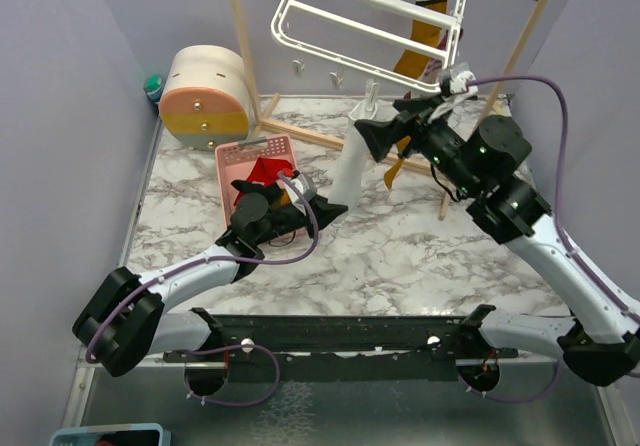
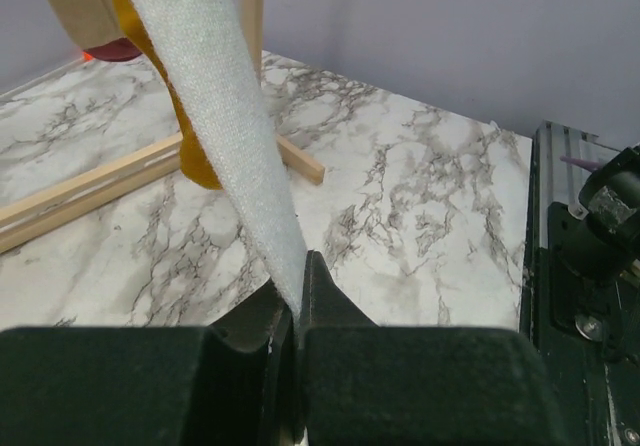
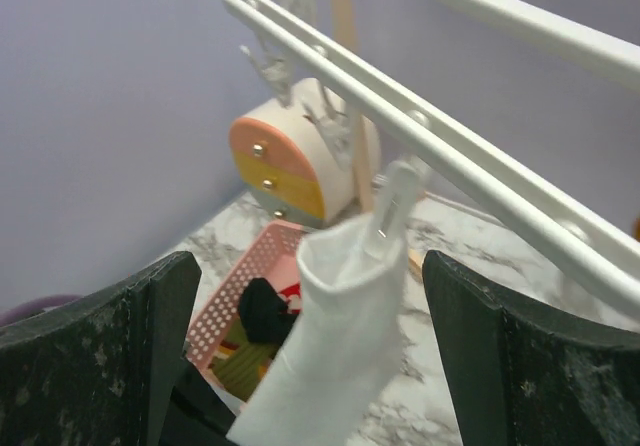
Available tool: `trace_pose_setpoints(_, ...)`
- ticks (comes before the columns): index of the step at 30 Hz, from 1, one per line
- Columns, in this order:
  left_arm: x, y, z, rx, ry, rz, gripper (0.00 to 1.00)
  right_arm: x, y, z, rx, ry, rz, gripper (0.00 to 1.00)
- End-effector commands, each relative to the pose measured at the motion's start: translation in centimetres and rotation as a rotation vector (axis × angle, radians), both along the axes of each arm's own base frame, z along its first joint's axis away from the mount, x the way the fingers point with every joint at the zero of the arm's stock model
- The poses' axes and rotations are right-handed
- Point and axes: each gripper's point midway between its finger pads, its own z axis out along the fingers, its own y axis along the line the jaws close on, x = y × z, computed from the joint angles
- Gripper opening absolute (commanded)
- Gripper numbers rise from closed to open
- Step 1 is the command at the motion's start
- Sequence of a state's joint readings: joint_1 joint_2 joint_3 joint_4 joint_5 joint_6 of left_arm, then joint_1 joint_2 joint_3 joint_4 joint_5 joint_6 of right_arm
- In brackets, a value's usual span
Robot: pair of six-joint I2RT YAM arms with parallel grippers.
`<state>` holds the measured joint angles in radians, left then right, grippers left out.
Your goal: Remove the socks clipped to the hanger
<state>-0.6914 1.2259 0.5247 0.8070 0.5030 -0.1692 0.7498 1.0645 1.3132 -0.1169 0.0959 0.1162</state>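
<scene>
- Above about the table's middle, our left gripper is clenched on the toe of the white sock. It holds the sock taut just beside the pink basket.
- From that grip the white sock runs up toward one o'clock. Its cuff is pinched in a clip hanging from the hanger. A mustard sock hangs farther back on the frame, at about twelve o'clock.
- Our right gripper is spread wide, one finger to each side of the cuff, and grasps nothing.
- We judge the step in hand to be freeing this cuff. We should squeeze the clip's levers rather than the fabric. The left pull should stay gentle and in line with the sock, so the frame does not swing.
</scene>
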Motion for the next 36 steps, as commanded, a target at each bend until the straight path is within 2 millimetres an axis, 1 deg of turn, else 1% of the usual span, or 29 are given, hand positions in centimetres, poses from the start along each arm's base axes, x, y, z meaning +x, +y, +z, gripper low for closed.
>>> trace_pose_setpoints(1, 0.2, 0.9, -1.0, 0.037, 0.011, 0.058, 0.00, -1.0, 6.3, -0.1, 0.011, 0.027, 0.359, 1.00)
trace_pose_setpoints(3, 0.3, 1.1, -1.0, 0.044, 0.010, 0.073, 0.00, -0.7, 6.9, 0.1, 0.026, 0.017, 0.379, 1.00)
trace_pose_setpoints(6, 0.3, 1.4, -1.2, 0.057, 0.005, 0.084, 0.00, -0.1, 6.8, -0.1, 0.051, 0.018, 0.404, 1.00)
trace_pose_setpoints(9, 0.4, 1.5, -1.4, 0.066, 0.006, 0.086, 0.00, 1.0, 5.5, -1.1, 0.081, 0.041, 0.385, 1.00)
trace_pose_setpoints(12, 0.3, 1.4, -1.6, 0.072, 0.015, 0.081, 0.00, 1.8, 3.7, -2.3, 0.098, 0.069, 0.330, 1.00)
trace_pose_setpoints(15, 0.3, 1.3, -1.7, 0.076, 0.020, 0.079, 0.00, 1.7, 2.2, -3.0, 0.096, 0.080, 0.290, 1.00)
trace_pose_setpoints(18, 0.3, 1.3, -1.8, 0.079, 0.023, 0.075, 0.00, 1.9, 1.5, -4.0, 0.089, 0.095, 0.269, 1.00)
trace_pose_setpoints(20, 0.4, 1.2, -1.8, 0.080, 0.025, 0.074, 0.00, 2.3, 1.1, -4.3, 0.095, 0.096, 0.250, 1.00)
trace_pose_setpoints(24, 0.3, 1.2, -1.9, 0.082, 0.031, 0.071, 0.00, 3.1, 0.0, -4.3, 0.126, 0.079, 0.225, 1.00)
trace_pose_setpoints(27, 0.3, 1.2, -2.0, 0.089, 0.034, 0.073, 0.00, 3.5, -1.3, -3.9, 0.173, 0.053, 0.201, 1.00)
trace_pose_setpoints(30, 0.3, 1.2, -2.4, 0.099, 0.044, 0.071, 0.00, 2.8, -2.1, -2.4, 0.193, 0.007, 0.192, 1.00)
trace_pose_setpoints(32, 0.3, 1.1, -2.5, 0.102, 0.050, 0.067, 0.00, 2.4, -2.2, -1.6, 0.188, -0.011, 0.197, 1.00)
trace_pose_setpoints(34, 0.3, 1.0, -2.6, 0.104, 0.054, 0.060, 0.00, 2.6, -2.1, -1.9, 0.174, -0.007, 0.198, 1.00)
trace_pose_setpoints(36, 0.3, 0.8, -2.6, 0.105, 0.058, 0.050, 0.00, 3.1, -1.8, -2.7, 0.171, 0.009, 0.218, 1.00)
